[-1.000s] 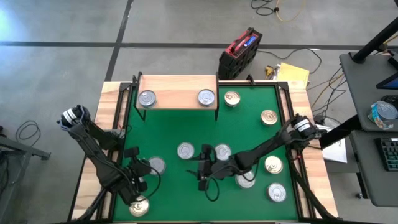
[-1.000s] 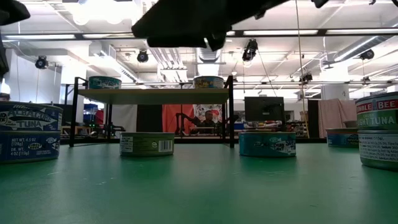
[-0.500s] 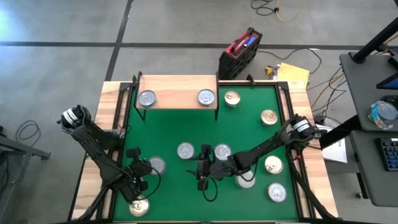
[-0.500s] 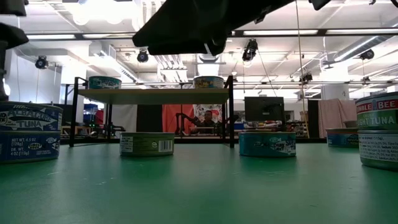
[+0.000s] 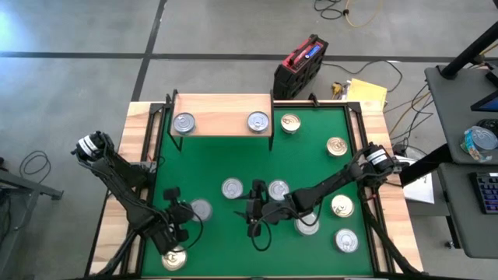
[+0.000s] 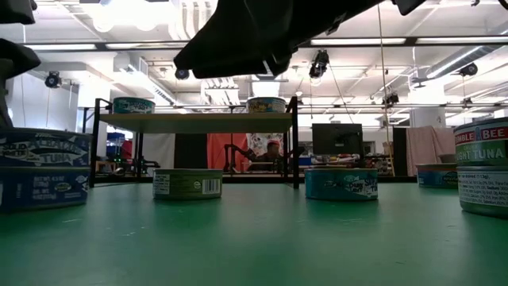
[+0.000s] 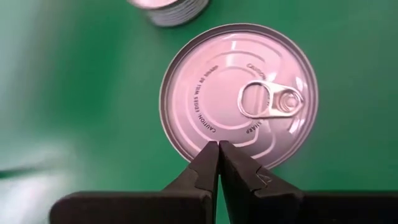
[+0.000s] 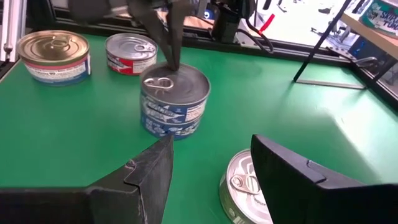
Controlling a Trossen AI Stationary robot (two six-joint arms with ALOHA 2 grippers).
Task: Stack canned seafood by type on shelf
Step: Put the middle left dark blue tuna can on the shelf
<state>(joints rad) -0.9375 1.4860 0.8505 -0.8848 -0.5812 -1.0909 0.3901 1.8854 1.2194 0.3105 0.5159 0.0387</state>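
Observation:
A blue-sided silver-topped tin (image 5: 200,208) stands on another blue tin on the green mat near its left front. My left gripper (image 7: 218,144) is shut, with its tips down on that tin's lid. My right gripper (image 8: 211,168) hovers open above the middle of the mat, holding nothing. Just below it lies another silver-topped tin (image 8: 245,186). At the mat's far left edge stands the shelf (image 5: 222,115), with two tins on it (image 5: 184,122) (image 5: 257,121). Several more tins sit scattered on the mat. My left gripper has its shut fingertips (image 8: 172,65) on the blue-sided tin's lid (image 7: 205,134), between the rim and the pull tab. The fingers come steeply from above, slanting in from the table's left. The tin stands with its base on the other blue tin.
Two tins (image 5: 231,187) (image 5: 278,189) lie just beyond my right gripper, and others (image 5: 307,225) (image 5: 342,205) (image 5: 346,240) lie under and beside the right arm. A gold-topped tin (image 5: 173,258) sits at the near left. The shelf's black legs (image 6: 294,143) stand on the mat.
My left gripper has come down, still shut, onto the blue-sided tin's lid and tipped a little steeper. The tin has shifted slightly toward the table's right.

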